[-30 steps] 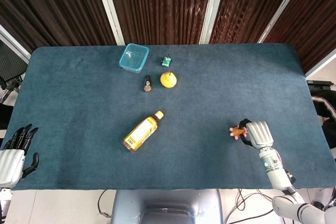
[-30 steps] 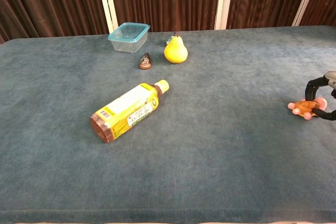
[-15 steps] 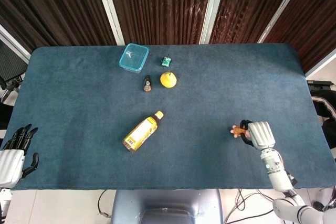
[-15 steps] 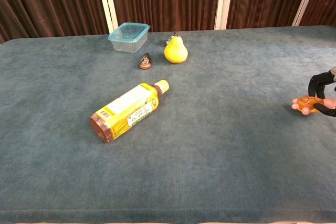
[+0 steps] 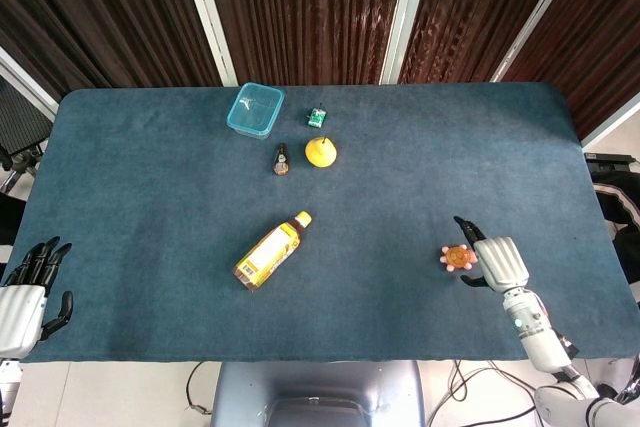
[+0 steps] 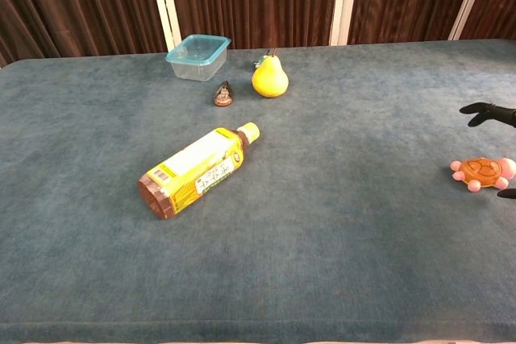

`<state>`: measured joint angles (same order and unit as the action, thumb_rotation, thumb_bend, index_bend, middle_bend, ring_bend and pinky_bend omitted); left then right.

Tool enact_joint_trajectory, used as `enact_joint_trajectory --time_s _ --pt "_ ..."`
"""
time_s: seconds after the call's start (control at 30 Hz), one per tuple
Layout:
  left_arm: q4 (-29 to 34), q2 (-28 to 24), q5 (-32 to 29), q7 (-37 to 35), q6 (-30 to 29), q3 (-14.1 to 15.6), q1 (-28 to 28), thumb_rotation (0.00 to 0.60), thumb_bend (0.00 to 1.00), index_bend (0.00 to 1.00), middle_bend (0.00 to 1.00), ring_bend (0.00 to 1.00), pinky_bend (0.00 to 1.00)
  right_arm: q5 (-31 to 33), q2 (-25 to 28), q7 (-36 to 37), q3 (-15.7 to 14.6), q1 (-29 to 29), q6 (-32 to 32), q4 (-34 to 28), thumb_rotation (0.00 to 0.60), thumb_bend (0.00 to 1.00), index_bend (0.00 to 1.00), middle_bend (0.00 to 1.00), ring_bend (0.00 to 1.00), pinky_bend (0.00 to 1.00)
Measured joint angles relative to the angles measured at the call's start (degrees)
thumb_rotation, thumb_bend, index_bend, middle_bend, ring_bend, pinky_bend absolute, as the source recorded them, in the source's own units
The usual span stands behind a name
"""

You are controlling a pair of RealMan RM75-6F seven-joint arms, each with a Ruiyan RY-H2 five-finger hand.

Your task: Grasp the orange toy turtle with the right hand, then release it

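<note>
The orange toy turtle (image 5: 458,258) (image 6: 484,172) lies flat on the blue table cloth at the right, with pink feet showing. My right hand (image 5: 495,260) sits just right of it, fingers spread apart and off the toy; in the chest view only dark fingertips (image 6: 482,111) reach in from the right edge. My left hand (image 5: 28,292) hovers above the table's near left corner, fingers apart, holding nothing.
A yellow-labelled bottle (image 5: 270,251) lies on its side mid-table. At the back stand a yellow pear (image 5: 320,152), a small brown figure (image 5: 281,161), a teal plastic box (image 5: 254,110) and a small green item (image 5: 317,117). The table edge (image 5: 600,197) runs close to my right hand.
My right hand has let go of the turtle: its fingers spread wide and the toy dropped from a slightly raised grip onto the cloth. The left hand stayed put.
</note>
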<state>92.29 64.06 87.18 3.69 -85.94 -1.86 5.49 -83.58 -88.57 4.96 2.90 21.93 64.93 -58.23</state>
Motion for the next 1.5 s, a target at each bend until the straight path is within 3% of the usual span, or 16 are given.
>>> enact_joint_trajectory --time_s 0.17,0.23,0.3,0.4,0.77,0.93,1.13,1.3,1.5 --pt "0.11 0.03 -0.08 0.15 0.09 -0.03 0.02 0.6 0.56 0.08 0.0 0.03 0.26 0.79 1.82 0.09 0.61 -0.35 0.47 -3.74 0.6 0.1 0.06 0.22 0.96 0.9" --pt "0.15 0.05 -0.13 0.24 0.17 -0.06 0.05 0.6 0.56 0.08 0.0 0.03 0.26 1.5 1.86 0.38 1.35 -0.38 0.71 -4.16 0.6 0.1 0.16 0.23 0.97 0.91" --pt "0.19 0.05 -0.2 0.31 0.22 -0.07 0.06 0.6 0.56 0.08 0.0 0.03 0.26 1.84 1.72 0.79 1.64 -0.35 0.67 -4.26 0.6 0.1 0.34 0.3 0.99 0.93" --pt "0.27 0.0 -0.25 0.38 0.3 -0.07 0.06 0.6 0.56 0.08 0.0 0.03 0.26 2.44 0.98 1.0 2.01 -0.23 0.44 -3.61 0.6 0.1 0.45 0.38 1.0 0.95" --pt "0.25 -0.1 -0.25 0.05 0.21 -0.09 -0.02 0.6 0.56 0.08 0.0 0.03 0.26 3.73 -2.41 1.46 1.87 0.68 -3.03 0.88 0.6 0.19 0.57 0.48 1.0 0.97" --pt "0.22 -0.07 -0.31 0.04 0.3 -0.11 0.0 0.6 0.56 0.08 0.0 0.03 0.26 3.55 -3.63 1.62 1.85 0.73 -2.64 2.69 0.6 0.35 0.63 0.53 1.0 0.98" --pt "0.31 -0.12 -0.45 0.09 0.47 -0.16 0.06 0.6 0.56 0.09 0.0 0.03 0.26 3.19 -4.46 2.33 1.86 0.69 -2.01 4.02 0.6 0.6 0.71 0.6 1.0 1.0" --pt "0.35 -0.19 -0.64 -0.04 0.59 -0.23 0.08 0.6 0.56 0.08 0.0 0.03 0.26 2.97 -5.2 2.84 2.03 0.58 -1.09 5.28 0.6 0.96 0.83 0.69 1.0 1.0" --pt "0.36 -0.27 -0.73 -0.18 0.59 -0.26 0.05 0.6 0.56 0.09 0.0 0.03 0.26 2.06 -6.66 3.92 2.2 0.31 1.37 7.72 0.6 1.0 0.88 0.78 1.0 1.0"
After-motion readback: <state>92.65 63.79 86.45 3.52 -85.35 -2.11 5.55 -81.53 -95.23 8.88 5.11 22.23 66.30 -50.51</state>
